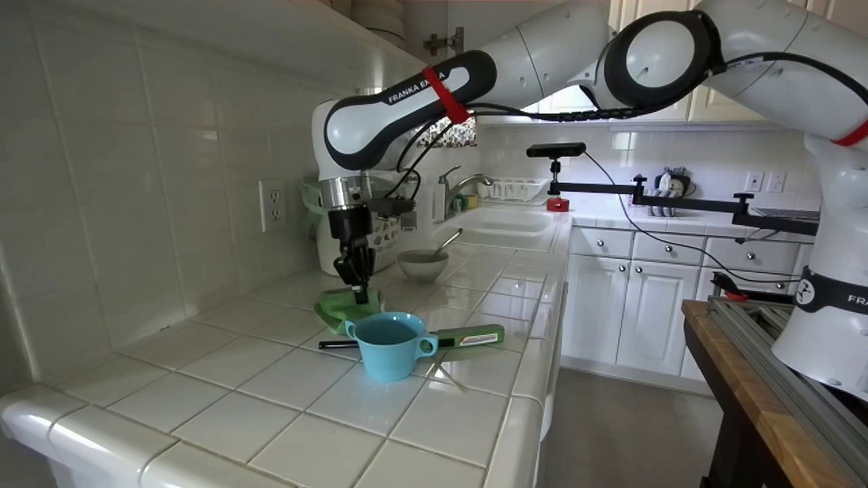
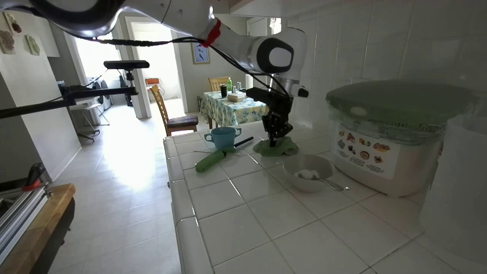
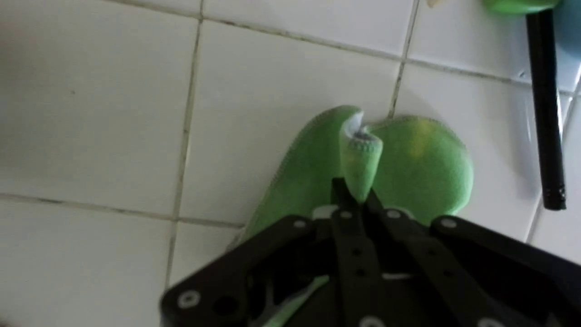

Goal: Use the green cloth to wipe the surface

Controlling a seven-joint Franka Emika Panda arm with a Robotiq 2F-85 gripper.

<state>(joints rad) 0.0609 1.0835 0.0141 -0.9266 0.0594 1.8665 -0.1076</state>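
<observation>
the gripper (image 3: 356, 196) has its jaws pinched together on a raised fold of the green cloth (image 3: 420, 172), a curled tuft standing up at the tips, the rest splayed in loose lobes on the white tiled countertop (image 3: 113, 118); the step in hand looks like the wipe itself, so hold that pinch firm and travel low, letting the underside lie flat; only a small fold seems caught, so long, level strokes should serve better than quick jerks, which might bunch the fabric or pull it free; press lightly, since hard fingertips could ride through onto the glaze; cross the grout lines slowly, as the hem may catch; near the cloth lies the black shaft of the green-handled utensil (image 3: 544, 109), likely to be dragged along, so steer strokes away from it; beside that the blue two-handled cup (image 1: 388, 356) stands upright and deserves a wide turn; on the cloth's opposite side is a bowl (image 2: 300, 184), its spoon (image 2: 330, 183) jutting past the rim, easy to snag; farther off, a lidded bin (image 2: 392, 133) probably limits reach that way.
</observation>
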